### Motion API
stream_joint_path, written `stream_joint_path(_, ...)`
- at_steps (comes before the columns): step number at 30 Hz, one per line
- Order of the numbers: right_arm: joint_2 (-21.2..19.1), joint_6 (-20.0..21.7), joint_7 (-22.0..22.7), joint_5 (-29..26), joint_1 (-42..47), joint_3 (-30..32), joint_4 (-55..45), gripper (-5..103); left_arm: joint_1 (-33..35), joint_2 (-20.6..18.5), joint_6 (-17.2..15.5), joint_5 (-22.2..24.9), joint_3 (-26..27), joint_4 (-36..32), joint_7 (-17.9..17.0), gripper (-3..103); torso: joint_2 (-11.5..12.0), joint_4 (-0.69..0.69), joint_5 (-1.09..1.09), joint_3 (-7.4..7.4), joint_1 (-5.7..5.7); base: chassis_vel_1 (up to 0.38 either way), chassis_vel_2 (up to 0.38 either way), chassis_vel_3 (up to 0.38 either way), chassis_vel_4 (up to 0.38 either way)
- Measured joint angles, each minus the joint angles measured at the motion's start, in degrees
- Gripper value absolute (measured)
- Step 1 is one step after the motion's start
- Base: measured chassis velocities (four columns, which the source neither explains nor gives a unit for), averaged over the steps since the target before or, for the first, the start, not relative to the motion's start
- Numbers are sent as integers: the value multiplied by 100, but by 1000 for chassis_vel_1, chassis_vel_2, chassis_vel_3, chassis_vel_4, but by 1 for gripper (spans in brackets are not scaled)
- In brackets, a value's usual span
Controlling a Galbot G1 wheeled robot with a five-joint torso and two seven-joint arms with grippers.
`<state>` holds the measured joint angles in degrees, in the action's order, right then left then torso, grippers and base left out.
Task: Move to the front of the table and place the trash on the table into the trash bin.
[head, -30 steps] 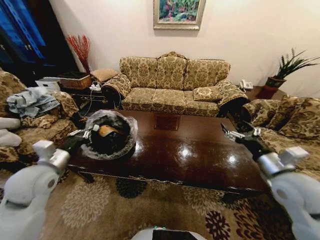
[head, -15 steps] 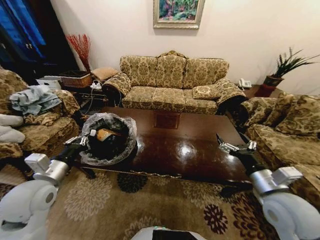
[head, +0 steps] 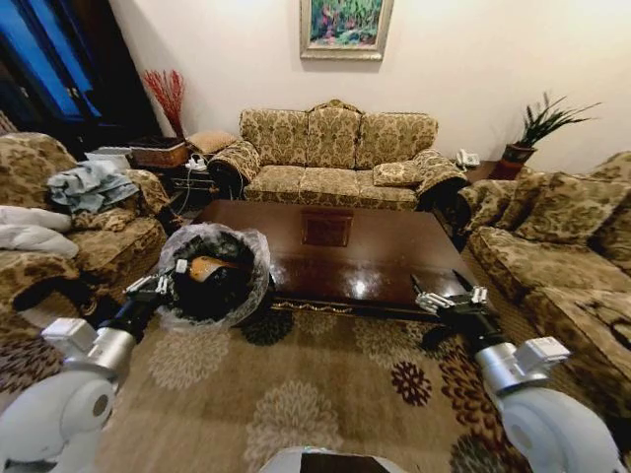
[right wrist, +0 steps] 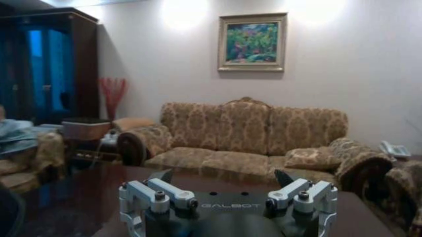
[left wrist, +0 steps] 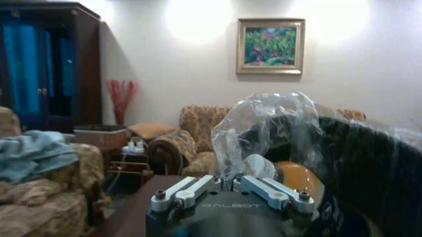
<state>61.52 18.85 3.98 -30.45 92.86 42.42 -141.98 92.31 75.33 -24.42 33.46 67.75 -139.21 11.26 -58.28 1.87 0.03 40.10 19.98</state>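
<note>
The left hand (head: pixel 158 286), seemingly clenched on the trash bin (head: pixel 214 273) rim at the tabletop (head: pixel 335 251) left front corner, is carrying the bin away; the right hand (head: pixel 449 299) is hovering released.

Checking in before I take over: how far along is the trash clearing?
It looks nearly done. The table shows just its square inlay and reflections, and a tan bottle-shaped piece lies in the trash bin. The left gripper is shut on the bin's rim, and the right gripper is open by the table's front corner. No trash left that I can see.
</note>
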Motion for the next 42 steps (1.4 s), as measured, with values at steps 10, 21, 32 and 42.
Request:
stream_joint_path(10, -52, 144, 377, 86, -517, -700, -43, 100, 116, -49, 62, 246, 546, -4, 153, 4, 0, 0, -2, 1, 2, 324, -305, -305, 318)
stream_joint_path(21, -21, -199, 467, 56, -507, -409, 226, 100, 70, -386, -84, 202, 516, 358, 148, 4, 2, 0, -5, 3, 5, 107, -121, -101, 95)
stream_joint_path(32, 191, -446, 308, 206, -298, -269, 349, 100, 281, -628, -286, 149, 96, 1038, 841, 4, 0, -1, -4, -1, -2, -22, 15, 25, -13)
stream_joint_path(42, 368, -568, 223, 372, -188, -271, 445, 100, -2, -346, 907, -425, -790, 2540, 112, 4, 2, -1, -5, 3, 5, 0, 0, 0, 0)
